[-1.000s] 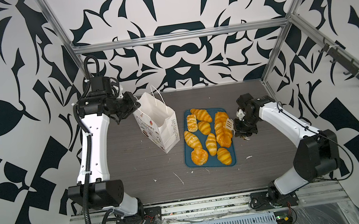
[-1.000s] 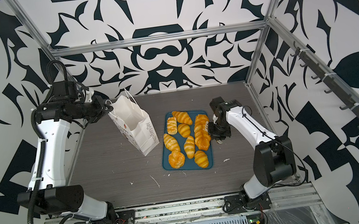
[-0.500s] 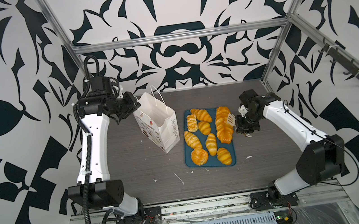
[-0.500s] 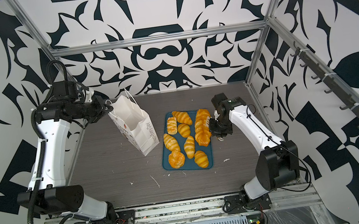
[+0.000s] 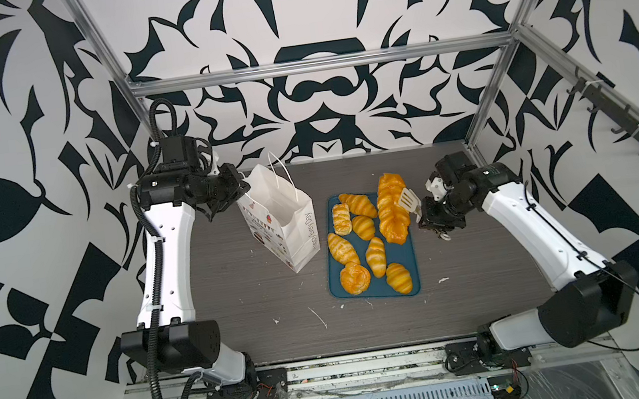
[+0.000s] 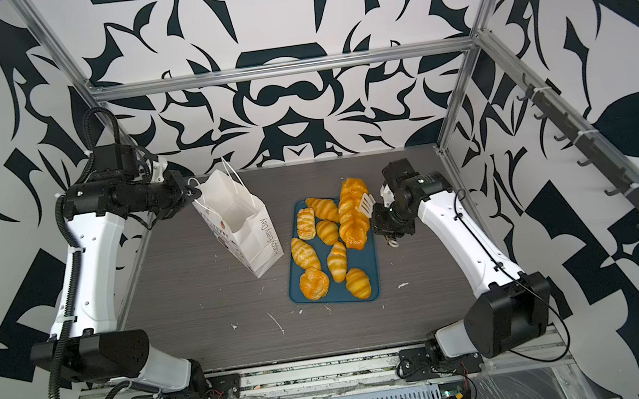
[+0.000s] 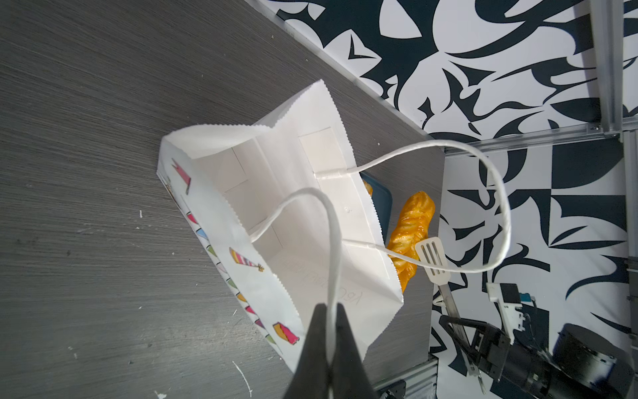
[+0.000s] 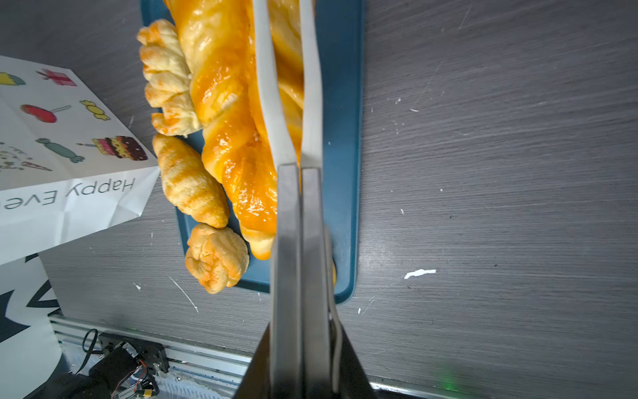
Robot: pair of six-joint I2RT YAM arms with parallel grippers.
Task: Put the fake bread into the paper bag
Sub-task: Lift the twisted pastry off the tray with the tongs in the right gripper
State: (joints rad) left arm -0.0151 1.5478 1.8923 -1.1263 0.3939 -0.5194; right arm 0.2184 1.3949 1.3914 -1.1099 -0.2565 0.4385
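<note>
The right claw (image 5: pixel 425 215) is pressing together on the handles of the tongs (image 5: pixel 408 198), and the tongs are pinching the loaf (image 5: pixel 391 216) from its right side, near the middle of its length. The loaf is lying over the right part of the tray (image 5: pixel 412 264) and seems a little raised. Its long axis is running from the back wall to the front, and its far end is passing over the tray's back edge.

The bag (image 5: pixel 292 229) is standing on the table to the left of the tray, just beside it, with the mouth open. The left claw (image 7: pixel 328 312) is closed on one handle (image 7: pixel 333 241). I think the loaf must travel left and go in end first. The other pastries (image 5: pixel 375 256) are lying on the tray.
</note>
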